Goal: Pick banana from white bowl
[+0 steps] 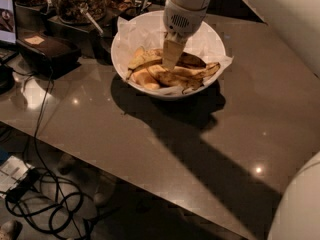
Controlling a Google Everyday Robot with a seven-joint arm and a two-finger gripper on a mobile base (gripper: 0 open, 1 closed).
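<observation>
The white bowl [200, 86], lined with crinkled white paper, stands at the back of the brown table. It holds several bananas. The yellower banana [141, 59] lies at the bowl's left side, and browner spotted ones [196, 73] lie to the right. My gripper [170, 64] comes straight down from the top of the view into the middle of the bowl. Its tip is among the bananas, just right of the yellow one, and hides what lies under it.
Jars of snacks [75, 1] and a dark box [47, 49] stand left of the bowl at the back. Cables [45, 204] lie on the floor below the table's left edge. My white body [300, 209] fills the lower right corner.
</observation>
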